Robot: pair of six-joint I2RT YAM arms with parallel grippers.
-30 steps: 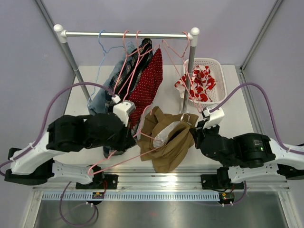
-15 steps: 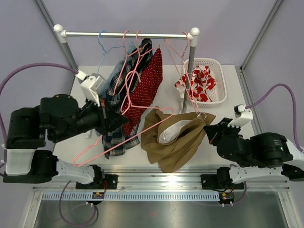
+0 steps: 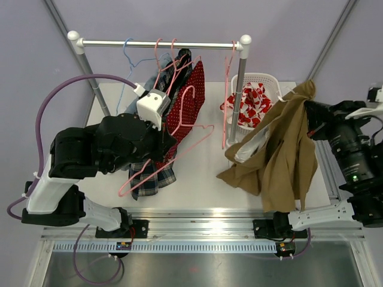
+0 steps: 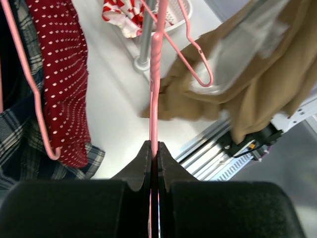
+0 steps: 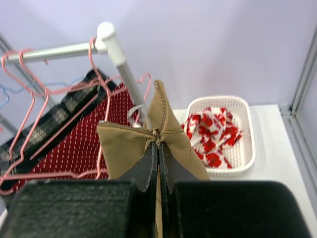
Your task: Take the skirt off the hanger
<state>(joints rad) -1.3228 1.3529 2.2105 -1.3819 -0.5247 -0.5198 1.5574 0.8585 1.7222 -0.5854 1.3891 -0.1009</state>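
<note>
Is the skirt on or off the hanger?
Off. The skirt hangs from the right fingers alone; the left fingers hold the bare hanger apart from it.

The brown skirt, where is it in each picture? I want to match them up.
Top external: the brown skirt is on the right side, dangling from the right gripper.
Left wrist: it fills the upper right, behind the pink hanger.
Right wrist: it is in the middle, pinched between the fingers.
Shared landmark: the rack post shows in all three.
</note>
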